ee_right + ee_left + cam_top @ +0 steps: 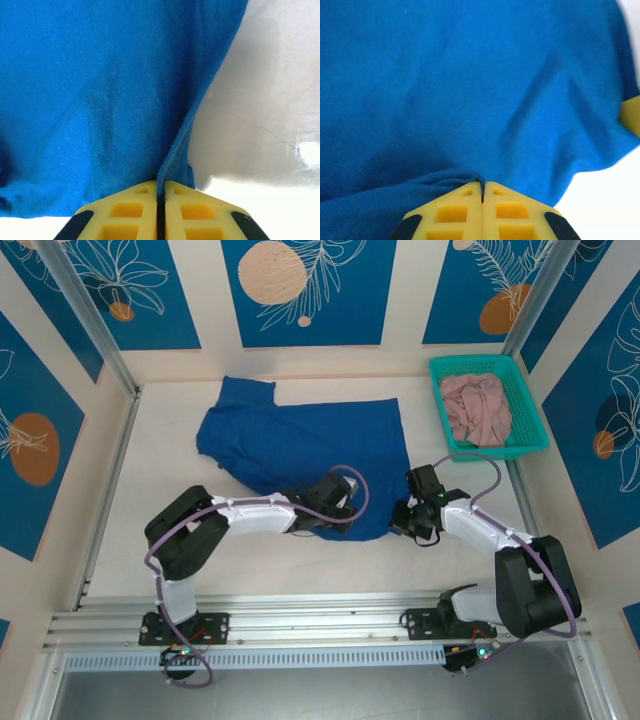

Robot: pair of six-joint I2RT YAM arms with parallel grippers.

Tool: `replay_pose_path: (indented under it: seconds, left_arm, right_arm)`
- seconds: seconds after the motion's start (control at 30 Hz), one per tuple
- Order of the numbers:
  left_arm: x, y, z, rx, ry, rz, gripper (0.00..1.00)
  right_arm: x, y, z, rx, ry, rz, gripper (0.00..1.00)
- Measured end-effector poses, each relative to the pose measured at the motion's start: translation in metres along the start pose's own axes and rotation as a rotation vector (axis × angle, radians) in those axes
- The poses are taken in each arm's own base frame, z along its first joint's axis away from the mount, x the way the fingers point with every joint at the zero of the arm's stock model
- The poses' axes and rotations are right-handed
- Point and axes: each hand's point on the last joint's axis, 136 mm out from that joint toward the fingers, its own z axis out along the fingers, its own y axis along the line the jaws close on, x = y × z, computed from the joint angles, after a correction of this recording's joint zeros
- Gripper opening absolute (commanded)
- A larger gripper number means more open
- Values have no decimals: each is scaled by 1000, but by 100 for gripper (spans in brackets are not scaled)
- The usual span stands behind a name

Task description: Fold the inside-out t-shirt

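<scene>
Soft, creased royal-blue cloth t-shirt

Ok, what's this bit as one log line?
left fingers: shut on blue t-shirt | right fingers: shut on its edge | t-shirt: lies on table

White table, pale and plain. Set on its far right corner, a teal basket. Just left of the basket, a blue t-shirt, spread mostly flat on the tabletop (some soft creases), its far sleeve well left of the basket.
</scene>
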Motion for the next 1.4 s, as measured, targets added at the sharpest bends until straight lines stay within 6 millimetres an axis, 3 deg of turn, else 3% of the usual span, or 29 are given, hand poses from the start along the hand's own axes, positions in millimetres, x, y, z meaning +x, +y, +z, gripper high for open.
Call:
replay_pose_path:
  seconds: [0.2, 0.43, 0.57, 0.77, 0.97, 1.13, 1.27, 1.4]
  left_arm:
    - [8, 27, 8, -50, 24, -55, 0]
    - [12, 62, -6, -82, -31, -130, 0]
    - [16, 82, -16, -93, -66, -182, 0]
    - [16, 91, -19, -89, -96, -206, 0]
    - [14, 90, -19, -80, -102, -211, 0]
    - [13, 94, -20, -85, -104, -218, 0]
    - [12, 95, -20, -86, -106, -221, 0]
    - [12, 95, -20, -86, -106, -221, 0]
  right_arm:
    - [-1, -4, -13, 4, -26, -16, 8]
    - [-7, -7, -20, 17, -28, -18, 5]
    - [-20, 2, -27, 9, -44, -49, 1]
    - [-37, 15, -35, 16, -43, -108, 2]
    - [-54, 25, -44, 59, -52, -178, 12]
    - [-58, 29, -39, 119, -47, -237, 25]
    - [-47, 27, -30, 141, -1, -249, 31]
    - [-16, 31, -16, 128, 65, -279, 37]
